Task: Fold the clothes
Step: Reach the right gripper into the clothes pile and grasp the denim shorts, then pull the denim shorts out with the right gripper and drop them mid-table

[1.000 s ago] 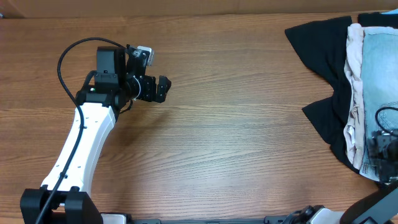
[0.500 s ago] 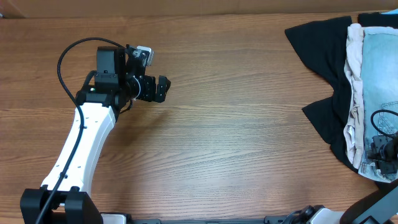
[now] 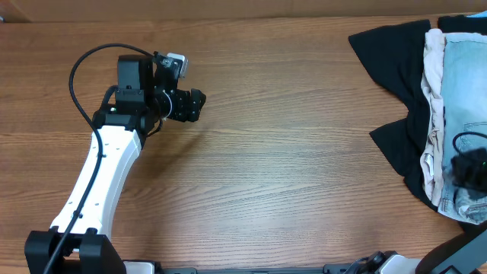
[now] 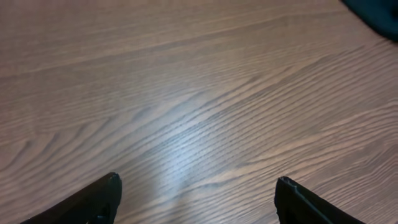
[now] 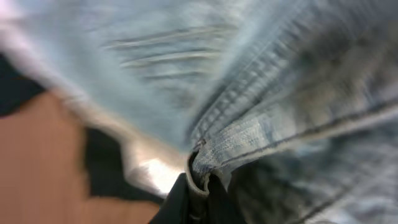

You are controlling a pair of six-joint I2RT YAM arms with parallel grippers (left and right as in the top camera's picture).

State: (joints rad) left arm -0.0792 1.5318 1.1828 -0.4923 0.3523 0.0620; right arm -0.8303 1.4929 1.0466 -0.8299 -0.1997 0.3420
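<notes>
Bench (image 3: 304,152): you have wood grain running left to right across the whole overhead view. The wide middle stretch is bare wood.
Left arm (image 3: 99,175): your white arm rises from its base at the lower left corner and slants up toward the upper left of the bench. A black cable (image 3: 76,68) loops over its wrist.
Clothes (image 3: 426,114): your pile lies at the far right edge of the bench, well apart from the left arm and partly cut off by the frame.
Black garment (image 3: 396,46): it sits at the bottom of the pile. It spreads furthest toward the centre, with two pointed flaps on the wood.
Denim shorts (image 3: 464,84): pale blue, they lie on top at the right edge, over the black and cream layers.
Cream garment (image 3: 432,99): you see a narrow rumpled strip between the black cloth and the denim, running top to bottom.
Left claw (image 4: 199,193): it is released, and the wrist view shows its two dark fingers spread wide at the lower corners. Only bare bench lies between them, and it holds nothing.
Right claw (image 3: 472,171): it sits low on the near end of the denim shorts at the right edge. The wrist view is blurred, but you can see a stitched fold of denim pinched between the dark fingers (image 5: 180,202), so it is clenched on the shorts.
</notes>
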